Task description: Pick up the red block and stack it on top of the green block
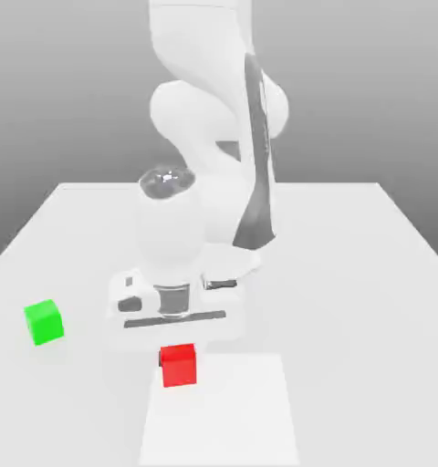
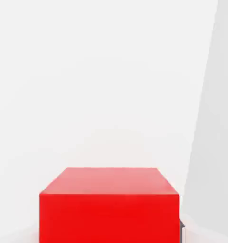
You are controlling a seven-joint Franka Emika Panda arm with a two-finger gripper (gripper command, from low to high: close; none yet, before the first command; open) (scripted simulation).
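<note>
A white table (image 1: 369,274) is seen spread beneath the jaws and out to every side of them, plain and matte. A slightly brighter rectangular patch (image 1: 241,410) is laid flat on it, starting just under the jaws and running away from them toward the table's near edge. A plain grey backdrop (image 1: 67,82) is seen behind and above the jaws, shading from paler at the top to darker where the table's far edge is met.
</note>
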